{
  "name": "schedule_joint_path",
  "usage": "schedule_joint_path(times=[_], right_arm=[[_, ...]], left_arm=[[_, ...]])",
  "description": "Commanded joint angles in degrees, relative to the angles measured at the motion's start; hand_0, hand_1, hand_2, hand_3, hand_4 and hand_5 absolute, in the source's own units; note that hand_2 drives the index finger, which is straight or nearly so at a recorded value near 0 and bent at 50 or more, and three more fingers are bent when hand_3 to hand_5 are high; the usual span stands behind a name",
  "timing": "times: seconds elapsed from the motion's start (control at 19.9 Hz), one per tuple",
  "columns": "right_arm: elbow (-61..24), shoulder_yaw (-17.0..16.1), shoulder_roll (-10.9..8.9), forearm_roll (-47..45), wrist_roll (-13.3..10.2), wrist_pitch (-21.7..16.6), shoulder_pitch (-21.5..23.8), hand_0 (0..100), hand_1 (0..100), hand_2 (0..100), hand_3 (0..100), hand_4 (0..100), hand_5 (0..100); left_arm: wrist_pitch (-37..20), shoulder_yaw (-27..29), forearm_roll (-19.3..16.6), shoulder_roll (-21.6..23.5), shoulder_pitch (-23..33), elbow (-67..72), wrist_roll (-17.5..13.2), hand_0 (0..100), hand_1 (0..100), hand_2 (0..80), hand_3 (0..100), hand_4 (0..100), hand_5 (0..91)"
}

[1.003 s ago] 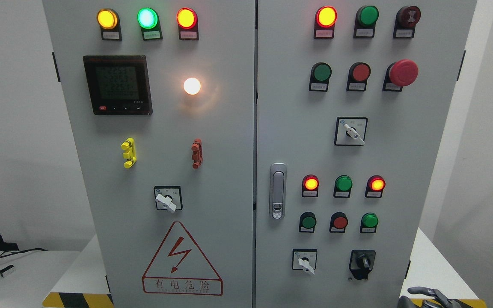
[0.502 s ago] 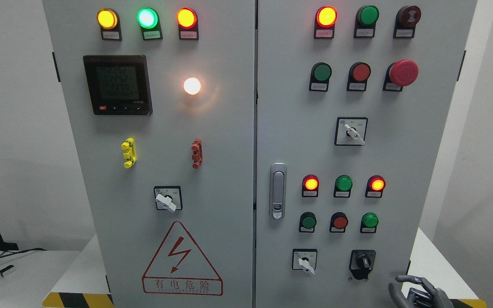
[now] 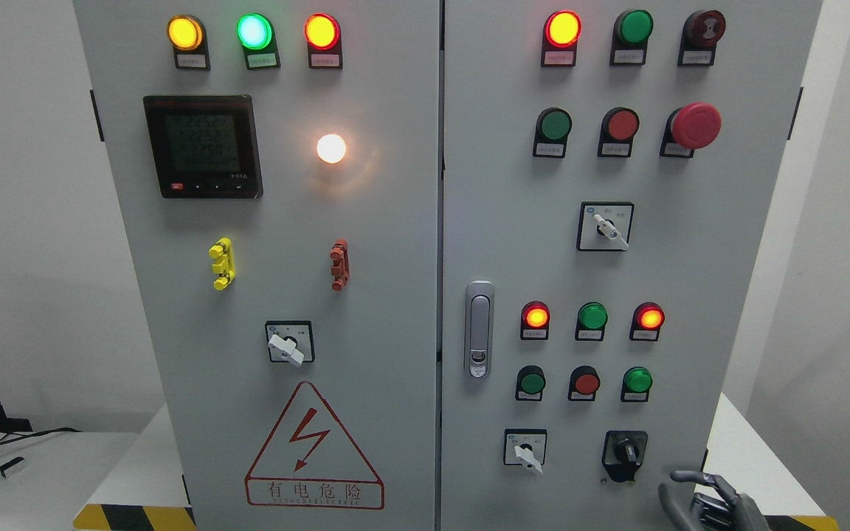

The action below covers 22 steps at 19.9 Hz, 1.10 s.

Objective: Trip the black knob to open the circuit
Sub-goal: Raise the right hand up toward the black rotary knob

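A tall grey electrical cabinet (image 3: 366, 221) fills most of the view, its two doors meeting at a vertical seam near the middle and its outer edges slanting inward toward the bottom, with bare pale wall left open on both sides. It stands on a white counter (image 3: 757, 457) whose near edge carries yellow and black hazard striping at the lower left and lower right. On the left door, a red warning triangle (image 3: 313, 446) with a lightning bolt reads 有电危险; the smaller line beneath it is too fine to read. Above it a black digital meter (image 3: 202, 146) shows rows of digits too dim to read surely. The small labels under the lamps and buttons are not legible. A silver door latch (image 3: 479, 328) sits just right of the seam. The black knob (image 3: 625, 450) is at the lower right of the right door, to the right of a white selector switch (image 3: 525, 448), with clear door surface below it. The right hand (image 3: 705, 501) comes up from the bottom edge at the right, below and right of the knob and apart from it, its fingers (image 3: 690, 477) loosely curved and grasping nothing.
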Motion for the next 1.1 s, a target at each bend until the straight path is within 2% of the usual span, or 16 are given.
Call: schedule_joint_path(times=[0.0,0.75,0.9,1.05], right_arm=[[-0.6,2.0,1.09,0.0,0.0,0.0,-0.1,28,69,42,100,100,97],[-1.7,3.2,1.27,0.0,-0.1,0.7,-0.9,28,70,42,100,100,97],[-1.7,3.3,2.15,0.0,0.0,0.7,-1.1,28,70,42,100,100,97],[-1.8,3.4,2.15,0.3,0.0,0.6,-0.9,28,70,42,100,100,97]], left_arm=[[0.0,0.0,-1.8,0.0,0.0,0.0,0.0,12,39,0.0,0,0,0.0],[0.0,0.0,-1.8,0.0,0.0,0.0,0.0,12,39,0.0,0,0,0.0],[0.0,0.0,-1.8,0.0,0.0,0.0,0.0,12,39,0.0,0,0,0.0],[0.0,0.0,-1.8,-0.1,0.0,0.0,0.0,12,39,0.0,0,0,0.0]])
